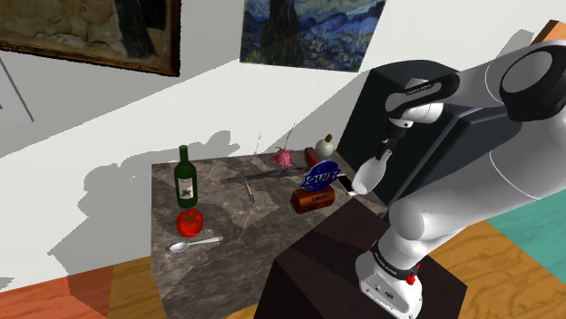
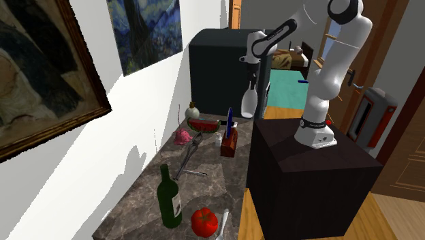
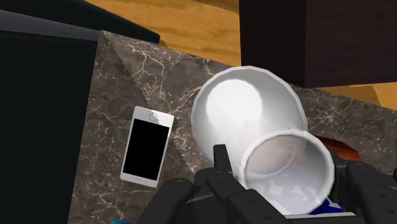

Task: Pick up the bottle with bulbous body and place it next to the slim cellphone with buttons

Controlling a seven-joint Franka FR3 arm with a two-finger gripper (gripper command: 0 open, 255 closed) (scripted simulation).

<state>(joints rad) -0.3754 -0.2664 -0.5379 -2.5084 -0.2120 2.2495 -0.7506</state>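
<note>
Bottle (image 3: pixel 245 105) held aloft over the table (image 3: pixel 114 76) corner.
Gripper (image 3: pixel 286 175) jaws closed on the white bottle's neck, bulbous body below them, over bare marble beside 1 cellphone (image 3: pixel 147 146); black cabinet (image 3: pixel 38 95) bounded the cellphone's far side, stand (image 3: pixel 343 38) the other.

From the shoulder view's side I see the bottle (image 1: pixel 370 172) over the counter's (image 1: pixel 236 227) right end, near the cellphone (image 1: pixel 346 184) lying there. The wine bottle (image 1: pixel 185 178), tomato (image 1: pixel 190 221) and spoon (image 1: pixel 194 244) sit at the left.

Home interior: framed paintings (image 1: pixel 313 32) on white wall (image 1: pixel 109 118), marble-top table (image 1: pixel 236 240) w/ wine bottle (image 1: pixel 186 178), wood floor (image 1: pixel 508 263).
</note>
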